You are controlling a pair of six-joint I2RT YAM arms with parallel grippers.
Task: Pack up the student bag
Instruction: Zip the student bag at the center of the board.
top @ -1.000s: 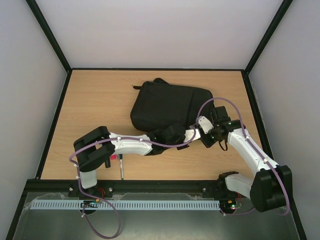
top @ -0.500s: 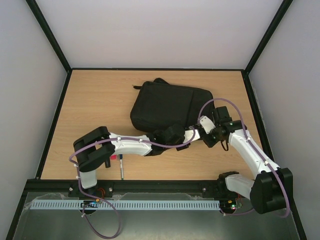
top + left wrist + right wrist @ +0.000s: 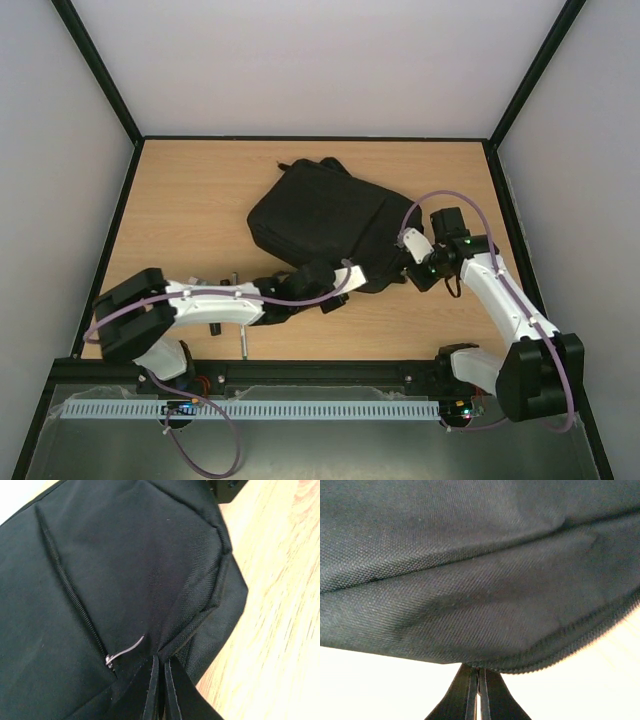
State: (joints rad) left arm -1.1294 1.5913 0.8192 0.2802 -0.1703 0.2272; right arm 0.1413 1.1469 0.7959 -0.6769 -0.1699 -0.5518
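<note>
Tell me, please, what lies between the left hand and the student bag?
Nothing: in the left wrist view the left hand is shut right on the student bag, whose fabric puckers into its grip beside the zipper pull.

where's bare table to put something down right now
Widest bare wood: the table's far-left corner, between student bag and left wall. Also the near-centre strip before the bag. Crowded: near left under left arm, bag's right side by right arm.
</note>
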